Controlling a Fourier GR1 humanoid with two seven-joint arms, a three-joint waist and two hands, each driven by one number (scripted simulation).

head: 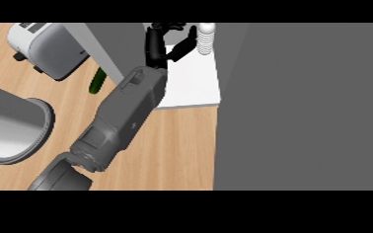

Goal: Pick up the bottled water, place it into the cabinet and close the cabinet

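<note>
The bottled water (206, 39), white and ribbed, stands upright at the back of the cabinet's white shelf (195, 81). My left hand (162, 43) is inside the cabinet just left of the bottle, at the end of a forearm that rises from the lower left. Its fingers (156, 31) are spread and relaxed, and the thumb (185, 44) points toward the bottle and ends right beside it. No finger wraps round the bottle. The cabinet's grey door (291, 108) fills the right side of the view. My right hand does not show.
A white and grey toaster (40, 47) stands at the far left on the wooden counter (175, 148). A green cucumber (96, 81) lies next to the cabinet's grey left wall (109, 44). A grey pot (22, 126) sits at the left edge.
</note>
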